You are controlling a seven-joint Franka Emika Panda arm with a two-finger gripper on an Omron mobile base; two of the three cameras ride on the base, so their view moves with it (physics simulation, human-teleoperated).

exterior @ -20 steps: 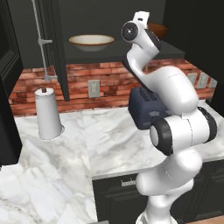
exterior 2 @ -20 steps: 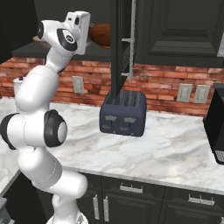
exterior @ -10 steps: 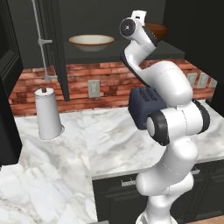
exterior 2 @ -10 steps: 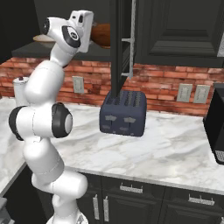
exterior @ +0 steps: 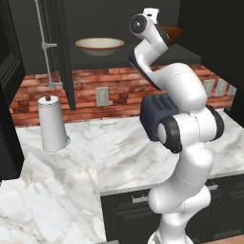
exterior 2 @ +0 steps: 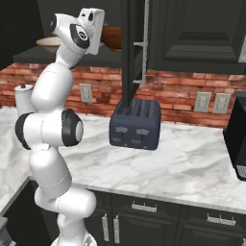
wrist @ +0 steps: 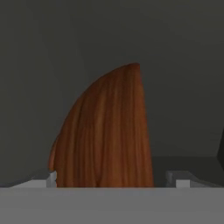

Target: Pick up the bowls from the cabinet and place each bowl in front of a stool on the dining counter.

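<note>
Hand view: glossy reddish-brown wooden bowl (wrist: 109,131) close ahead between the spread fingertips of the open hand (wrist: 111,181), nothing held. It sits on the black wall cabinet shelf (exterior: 119,62), right of the wide cream bowl with tan rim (exterior: 99,45). Stiff, light, slick; pinch its rim wall. Versus earlier: elbow rose slightly, hand barely shifted.

Left and right base views look forward and down from behind the arm, sharing the marble worktop (exterior: 119,143), toaster (exterior 2: 135,124) and open cabinet (exterior: 119,59). Hand view sits very close to the wooden bowl (wrist: 107,131), facing the cabinet interior
</note>
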